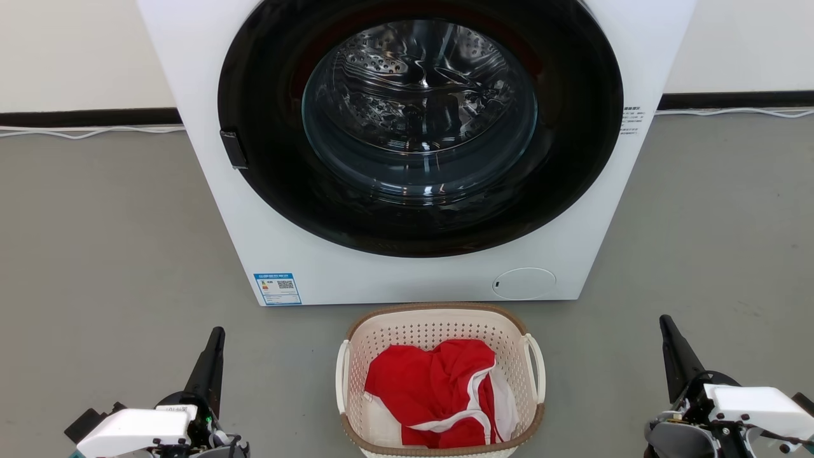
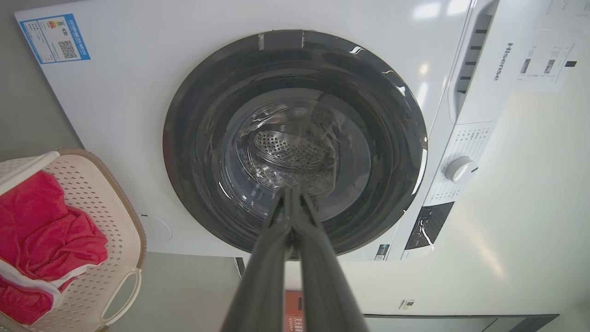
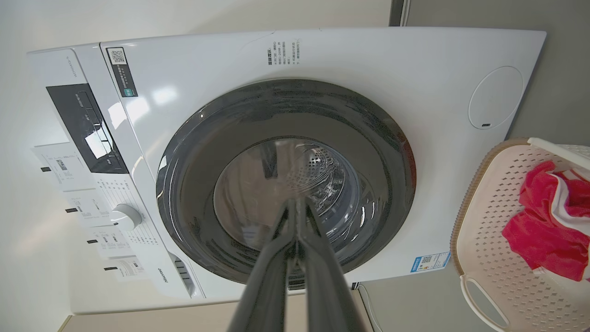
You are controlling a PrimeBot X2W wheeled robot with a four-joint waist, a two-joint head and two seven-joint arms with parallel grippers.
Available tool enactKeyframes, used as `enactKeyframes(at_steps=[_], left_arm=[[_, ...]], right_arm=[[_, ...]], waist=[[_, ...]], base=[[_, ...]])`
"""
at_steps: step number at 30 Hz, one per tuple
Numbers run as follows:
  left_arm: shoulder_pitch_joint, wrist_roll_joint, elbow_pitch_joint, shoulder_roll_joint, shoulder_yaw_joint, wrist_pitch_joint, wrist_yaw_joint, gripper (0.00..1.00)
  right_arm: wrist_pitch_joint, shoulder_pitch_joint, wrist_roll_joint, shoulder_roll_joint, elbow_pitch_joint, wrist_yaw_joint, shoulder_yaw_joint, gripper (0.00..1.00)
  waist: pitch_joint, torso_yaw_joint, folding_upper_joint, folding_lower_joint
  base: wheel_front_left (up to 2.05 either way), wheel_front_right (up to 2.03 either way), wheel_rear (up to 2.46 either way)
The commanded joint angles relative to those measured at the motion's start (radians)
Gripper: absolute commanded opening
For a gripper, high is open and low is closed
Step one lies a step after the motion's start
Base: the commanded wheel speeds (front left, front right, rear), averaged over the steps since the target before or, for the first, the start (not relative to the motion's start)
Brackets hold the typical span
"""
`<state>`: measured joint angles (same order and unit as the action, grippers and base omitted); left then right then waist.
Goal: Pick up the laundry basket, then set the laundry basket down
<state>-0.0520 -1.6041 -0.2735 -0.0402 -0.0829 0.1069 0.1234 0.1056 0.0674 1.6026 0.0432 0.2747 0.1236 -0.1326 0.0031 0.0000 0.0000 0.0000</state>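
The laundry basket (image 1: 439,324) stands on the grey floor just in front of the washing machine, cream with a brown rim and white loop handles (image 1: 535,366). A red garment with white trim (image 1: 439,391) lies inside it. My left gripper (image 1: 216,336) is at the lower left, well clear of the basket, its fingers shut with nothing between them. My right gripper (image 1: 666,323) sits at the lower right, likewise shut and empty. The basket (image 2: 115,216) shows at the left wrist view's lower left behind my left gripper (image 2: 292,191), and the basket (image 3: 488,221) lies left of my right gripper (image 3: 295,203).
A white front-loading washing machine (image 1: 356,273) with a closed dark round door (image 1: 420,121) rises directly behind the basket. Grey floor (image 1: 108,254) stretches to both sides. A white cable (image 1: 89,130) runs along the dark skirting at the wall.
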Motion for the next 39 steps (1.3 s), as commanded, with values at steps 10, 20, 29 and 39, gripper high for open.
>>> enactKeyframes(at_steps=[10,20,29,39], left_arm=[[-0.056,-0.005,0.029,-0.01,-0.03,0.006,0.007,0.0],[-0.056,-0.005,0.029,-0.01,-0.03,0.006,0.007,0.0],[-0.056,-0.005,0.029,-0.01,-0.03,0.006,0.007,0.0],[-0.056,-0.005,0.029,-0.01,-0.03,0.006,0.007,0.0]], right_arm=[[0.007,0.041,0.006,0.007,-0.03,0.007,0.019,0.0],[0.007,0.041,0.006,0.007,-0.03,0.007,0.019,0.0],[0.007,0.041,0.006,0.007,-0.03,0.007,0.019,0.0],[0.007,0.041,0.006,0.007,-0.03,0.007,0.019,0.0]], waist=[[0.0,0.0,0.0,0.0],[0.0,0.0,0.0,0.0],[0.0,0.0,0.0,0.0],[0.0,0.0,0.0,0.0]], base=[[0.0,0.0,0.0],[0.0,0.0,0.0],[0.0,0.0,0.0],[0.0,0.0,0.0]])
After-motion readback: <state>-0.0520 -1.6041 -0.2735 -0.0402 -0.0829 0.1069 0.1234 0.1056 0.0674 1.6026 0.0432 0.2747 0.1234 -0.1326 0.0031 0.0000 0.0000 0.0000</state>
